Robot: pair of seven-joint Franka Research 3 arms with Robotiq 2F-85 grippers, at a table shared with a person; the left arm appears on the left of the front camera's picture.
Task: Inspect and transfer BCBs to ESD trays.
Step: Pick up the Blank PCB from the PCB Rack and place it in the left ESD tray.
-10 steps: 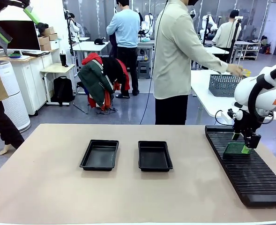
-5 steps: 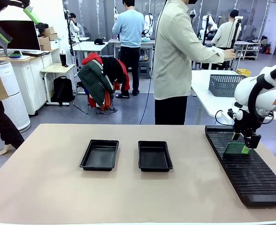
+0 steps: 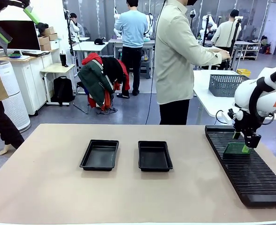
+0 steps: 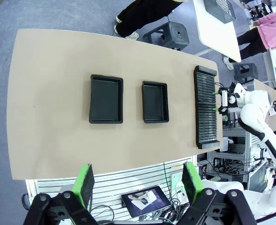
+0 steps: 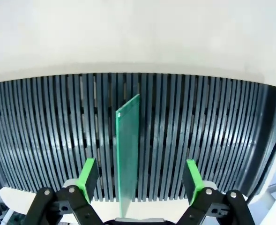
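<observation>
Our left gripper (image 4: 138,180) hangs released, jaws wide, high above the table (image 3: 44,187). Mid-table we see the left ESD tray (image 3: 99,154) and the right ESD tray (image 3: 155,155) side by side. Rightmost, a BCB (image 5: 127,154) stands on edge in the slotted rack (image 3: 250,178), between the spread, unclenched fingers of our right gripper (image 5: 141,174) and touching neither.

Bright, even overhead room light falls on the matte beige tabletop (image 3: 44,187), leaving only faint, soft shadows around the shallow black plastic trays (image 3: 99,155). The right wrist camera bows the scene at the edges: the long black ribbed rack (image 5: 198,122) curves into an arc, and the table surface beyond it is washed out to near white.
</observation>
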